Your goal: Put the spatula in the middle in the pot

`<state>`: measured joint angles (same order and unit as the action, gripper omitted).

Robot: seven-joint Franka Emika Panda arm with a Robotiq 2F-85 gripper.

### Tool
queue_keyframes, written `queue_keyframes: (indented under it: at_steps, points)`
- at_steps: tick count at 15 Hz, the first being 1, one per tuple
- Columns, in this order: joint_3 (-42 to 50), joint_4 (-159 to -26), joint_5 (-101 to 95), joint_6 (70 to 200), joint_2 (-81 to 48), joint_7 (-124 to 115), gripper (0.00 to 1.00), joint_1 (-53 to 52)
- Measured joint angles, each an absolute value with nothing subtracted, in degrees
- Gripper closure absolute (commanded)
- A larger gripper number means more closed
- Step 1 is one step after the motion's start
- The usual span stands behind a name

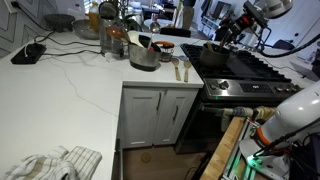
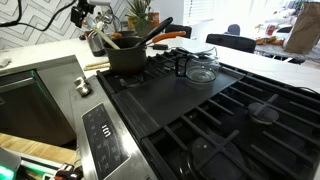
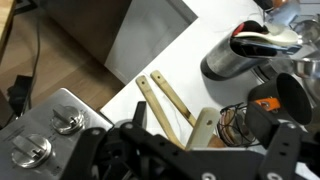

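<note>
Pot [image 2: 125, 58], round dark metal, holds black-handled utensils [image 2: 152, 34]; flat wooden spatulas [image 3: 162, 100] lie on counter [image 3: 185, 48]; hand [image 1: 228, 32] open.

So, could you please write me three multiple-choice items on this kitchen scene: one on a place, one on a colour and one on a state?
1. Where does the dark pot stand?
A. on the stove
B. on the floor
C. on a chair

2. What colour is the counter?
A. black
B. white
C. green

3. How is the dark pot?
A. shut under a lid
B. tipped on its side
C. upright and open, with handles sticking out

Answers:
1 A: it sits on the black stove top.
2 B: the counter is plainly white in an exterior view.
3 C: it has no lid, and a black handle and an orange handle reach out over its rim.
</note>
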<state>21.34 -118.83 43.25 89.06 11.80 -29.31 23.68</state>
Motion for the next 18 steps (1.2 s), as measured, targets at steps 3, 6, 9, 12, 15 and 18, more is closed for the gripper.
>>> queue_keyframes:
  at_steps: [3, 6, 9, 12, 15, 18]
  points:
    - [16.9, -119.0, 35.0, 88.5, 16.2, -31.0, 0.0, 22.9]
    - [11.7, -119.4, 27.4, 88.6, 20.5, -33.5, 0.0, 21.7]
    - [6.8, -120.0, 19.8, 88.8, 24.6, -36.7, 0.0, 20.8]
    - [2.6, -120.9, 12.3, 89.0, 28.5, -38.4, 0.0, 20.0]
    - [-0.9, -122.6, 6.2, 91.2, 31.9, -38.3, 0.0, 18.7]
    - [-2.7, -124.5, 3.1, 93.4, 34.8, -37.9, 0.0, 17.1]
